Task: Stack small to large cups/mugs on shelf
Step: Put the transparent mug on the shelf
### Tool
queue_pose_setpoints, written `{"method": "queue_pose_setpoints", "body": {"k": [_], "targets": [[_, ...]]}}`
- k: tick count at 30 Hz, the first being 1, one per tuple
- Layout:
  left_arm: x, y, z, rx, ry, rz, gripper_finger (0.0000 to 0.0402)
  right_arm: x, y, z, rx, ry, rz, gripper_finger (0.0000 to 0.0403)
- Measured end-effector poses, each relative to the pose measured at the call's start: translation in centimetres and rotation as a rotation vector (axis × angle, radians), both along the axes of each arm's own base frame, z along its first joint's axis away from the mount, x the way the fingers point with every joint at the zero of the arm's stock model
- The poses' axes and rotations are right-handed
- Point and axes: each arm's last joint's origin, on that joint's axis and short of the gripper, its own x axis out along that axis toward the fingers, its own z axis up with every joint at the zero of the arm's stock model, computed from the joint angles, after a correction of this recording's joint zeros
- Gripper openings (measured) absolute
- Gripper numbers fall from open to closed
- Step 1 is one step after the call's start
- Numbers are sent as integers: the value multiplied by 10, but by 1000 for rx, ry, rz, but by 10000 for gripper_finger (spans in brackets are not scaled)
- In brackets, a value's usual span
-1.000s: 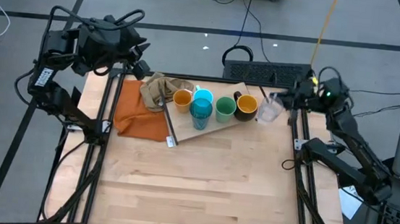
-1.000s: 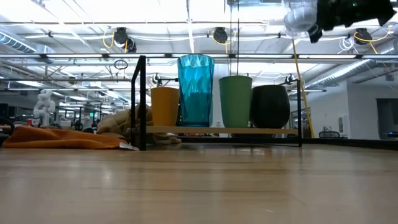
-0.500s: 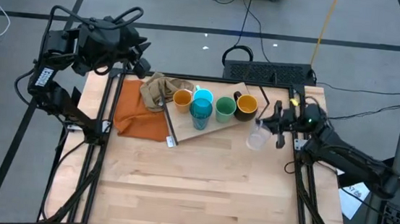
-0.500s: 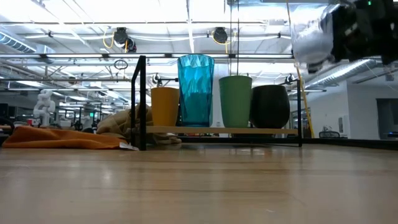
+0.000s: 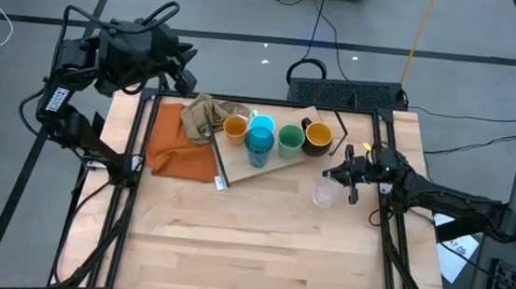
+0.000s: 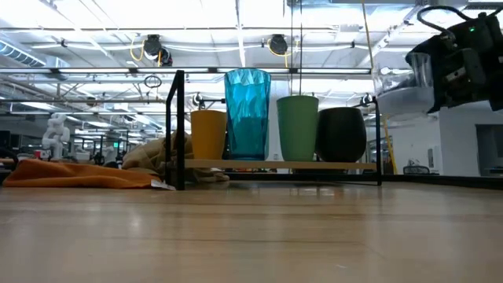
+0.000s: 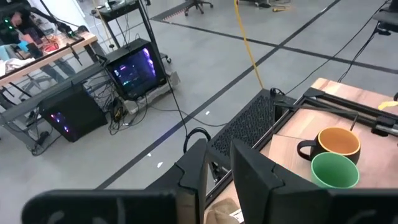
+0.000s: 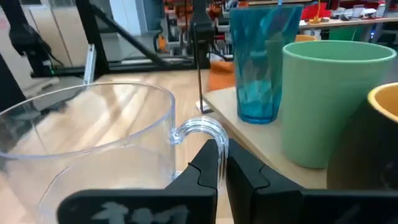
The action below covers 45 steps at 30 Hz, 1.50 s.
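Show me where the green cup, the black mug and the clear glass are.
green cup (image 5: 289, 140), high view, its rim.
black mug (image 5: 318, 137), high view, its yellow-orange inside.
clear glass (image 5: 326, 193), high view, its body.

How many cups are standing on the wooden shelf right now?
5: round orange cup, light-blue handled mug behind the tall teal translucent tumbler, green cup, black mug. The clear glass hangs in the right tool.

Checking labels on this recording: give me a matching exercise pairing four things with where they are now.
Things:
1. clear glass
2. black mug
3. orange cup
4. left tool

Places:
A. shelf end nearest the cloth
B. above the table's far left corner
C. held off the shelf by the right tool
D. shelf end nearest the right arm

Pairs: 1-C, 2-D, 3-A, 4-B
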Motion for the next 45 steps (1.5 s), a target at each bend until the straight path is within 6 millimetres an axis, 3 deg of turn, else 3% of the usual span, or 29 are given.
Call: {"method": "queue_pose_setpoints", "body": {"k": [19, 31, 45], "targets": [[1, -3, 1, 11, -2, -19, 72, 15, 15, 10, -4, -103, 53, 1], [1, -3, 0, 6, 9, -19, 72, 32, 29, -7, 21, 15, 90, 1], [1, -3, -2, -21, 1, -17, 72, 40, 29, -22, 41, 105, 94, 1]]}}
